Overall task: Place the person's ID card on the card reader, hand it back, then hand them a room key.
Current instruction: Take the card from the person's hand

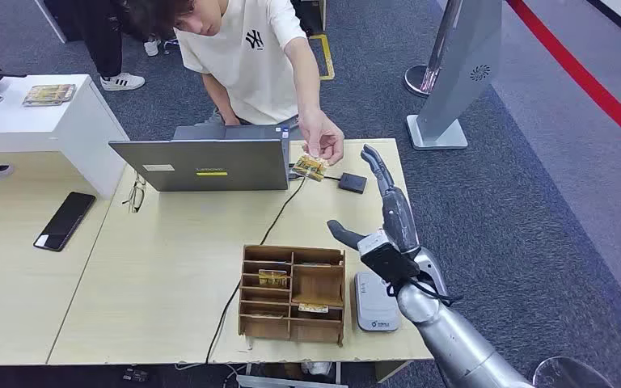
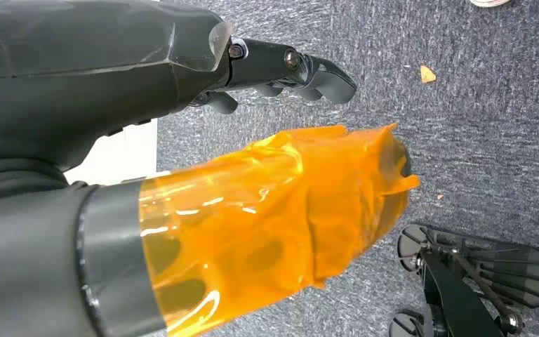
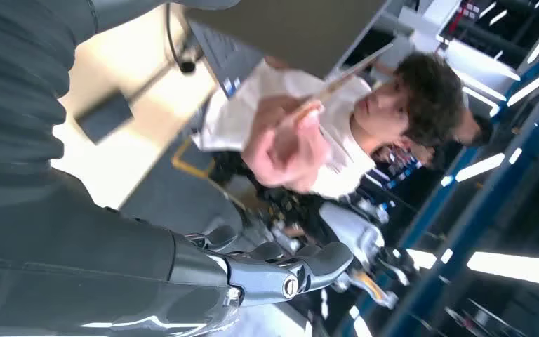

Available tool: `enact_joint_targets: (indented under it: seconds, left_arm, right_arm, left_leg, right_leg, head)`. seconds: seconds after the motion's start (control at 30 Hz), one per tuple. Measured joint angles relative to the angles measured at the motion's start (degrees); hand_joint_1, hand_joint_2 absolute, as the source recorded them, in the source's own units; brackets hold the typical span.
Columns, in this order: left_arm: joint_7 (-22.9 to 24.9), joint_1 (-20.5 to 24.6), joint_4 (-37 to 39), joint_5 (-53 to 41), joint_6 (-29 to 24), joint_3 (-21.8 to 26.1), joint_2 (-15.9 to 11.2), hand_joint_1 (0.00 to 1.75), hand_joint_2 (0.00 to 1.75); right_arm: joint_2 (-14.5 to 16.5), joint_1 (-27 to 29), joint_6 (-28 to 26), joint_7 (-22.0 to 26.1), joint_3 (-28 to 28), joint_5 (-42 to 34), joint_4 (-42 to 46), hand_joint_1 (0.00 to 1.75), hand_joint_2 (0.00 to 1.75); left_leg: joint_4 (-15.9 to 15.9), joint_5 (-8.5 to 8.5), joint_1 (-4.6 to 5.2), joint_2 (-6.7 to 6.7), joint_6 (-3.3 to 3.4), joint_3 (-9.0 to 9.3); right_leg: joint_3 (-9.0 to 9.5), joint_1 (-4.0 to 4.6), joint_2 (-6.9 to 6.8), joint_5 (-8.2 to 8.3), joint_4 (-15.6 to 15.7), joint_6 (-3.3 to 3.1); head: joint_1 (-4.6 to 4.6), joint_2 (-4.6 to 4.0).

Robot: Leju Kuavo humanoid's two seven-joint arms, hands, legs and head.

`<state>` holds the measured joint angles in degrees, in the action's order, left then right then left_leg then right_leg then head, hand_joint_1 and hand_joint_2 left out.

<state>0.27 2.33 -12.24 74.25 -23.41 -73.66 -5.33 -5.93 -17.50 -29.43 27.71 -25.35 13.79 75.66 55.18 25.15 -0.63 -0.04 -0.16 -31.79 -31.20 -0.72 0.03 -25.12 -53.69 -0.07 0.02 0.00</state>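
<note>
Head view shows the ID card (image 1: pixel 310 167) pinched in the person's hand (image 1: pixel 323 139), held out over the far edge of the desk (image 1: pixel 162 275) just right of the Lenovo laptop (image 1: pixel 210 164) and beside a small black adapter (image 1: pixel 352 183). The robot's right hand (image 1: pixel 384 212) is raised near it, fingers straight and apart from the thumb, holding nothing; a clear gap separates its fingertips from the card. The main risk, as I judge it, is a fumbled handover: the card is thin and offered edge-on, so the fingers could close past it or only nip a corner, and it would drop onto the desk or the cable (image 1: pixel 279 218). Closing too close to the person's fingers could pinch them. The white card reader (image 1: pixel 373 301) sits near the front edge, just right of the wooden key organizer (image 1: pixel 293 293), so a careless swing back could knock either. The left hand (image 2: pixel 281 70) hangs over grey carpet; its dark fingers look open and nearly straight, holding nothing.
</note>
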Motion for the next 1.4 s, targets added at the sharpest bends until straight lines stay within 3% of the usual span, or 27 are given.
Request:
enact_joint_targets:
  seconds: [0.2, 0.37, 0.53, 0.9, 1.27, 1.33, 1.37, 1.4]
  left_arm:
    - [0.01, 0.02, 0.0, -0.2, 0.0, -0.11, -0.02, 0.0, 0.0]
    - [0.08, 0.13, 0.0, -0.5, -0.02, -0.27, -0.09, 0.0, 0.0]
    - [0.33, 0.29, 0.0, -0.69, 0.14, -0.53, -0.37, 0.0, 0.0]
    - [0.49, 0.69, 0.0, -1.59, 0.75, -1.22, -0.61, 0.0, 0.0]
    - [0.97, 0.8, 0.0, -1.9, 0.92, -1.49, -0.86, 0.0, 0.0]
    - [1.01, 0.8, 0.0, -1.92, 0.97, -1.49, -0.86, 0.0, 0.0]
    - [1.02, 0.8, 0.0, -1.95, 0.99, -1.49, -0.86, 0.0, 0.0]
    - [1.02, 0.81, 0.0, -1.99, 1.0, -1.49, -0.85, 0.0, 0.0]
  right_arm:
    - [0.12, -0.77, -1.79, 0.08, -0.82, 2.46, -0.64, 0.0, 1.75]
    - [0.39, -2.46, -8.38, -0.21, -2.16, 11.73, -2.61, 0.0, 1.75]
    - [1.62, -4.51, -9.97, -0.07, -2.8, 18.84, -5.8, 0.0, 1.75]
    - [3.16, -10.81, -10.0, -1.11, -10.27, 21.99, -12.4, 0.0, 1.75]
    - [4.7, -13.56, -10.07, -0.63, -12.18, 23.69, -16.27, 0.0, 1.75]
    - [4.9, -13.79, -10.07, -0.38, -12.32, 22.34, -16.67, 0.08, 1.75]
    - [4.99, -13.93, -10.07, -0.27, -12.39, 21.72, -16.84, 0.24, 1.75]
    - [5.08, -14.08, -10.07, -0.17, -12.45, 21.31, -16.99, 0.57, 1.75]
  left_leg:
    - [0.0, 0.0, 0.0, -0.01, 0.0, -0.02]
    - [0.0, 0.0, 0.0, -0.01, 0.0, -0.01]
    - [0.0, 0.0, -0.01, -0.01, 0.0, -0.01]
    - [0.0, -0.02, 0.0, 0.0, -0.01, -0.01]
    - [0.0, -0.01, 0.0, -0.01, -0.01, -0.02]
    - [0.0, -0.01, 0.0, -0.01, -0.01, -0.02]
    - [0.0, -0.01, 0.0, -0.01, -0.01, -0.02]
    - [0.0, -0.01, 0.0, -0.01, -0.01, -0.02]
  right_leg:
    - [0.01, 0.0, -0.02, 0.0, 0.0, 0.0]
    - [0.0, 0.0, -0.01, 0.0, 0.0, 0.0]
    - [0.0, 0.0, -0.01, 0.0, 0.0, 0.0]
    - [0.0, 0.0, 0.0, 0.0, -0.02, 0.0]
    - [0.0, 0.0, -0.01, 0.0, -0.02, 0.0]
    - [0.0, 0.0, -0.01, 0.0, -0.02, 0.0]
    - [0.0, 0.0, -0.01, 0.0, -0.02, 0.0]
    - [0.0, 0.0, 0.0, 0.0, -0.02, 0.0]
  head:
    - [0.0, 0.0]
    - [0.0, 0.0]
    - [0.0, 0.0]
    - [0.01, 0.0]
    - [0.0, 0.0]
    - [0.0, 0.0]
    - [0.0, 0.0]
    - [0.0, 0.0]
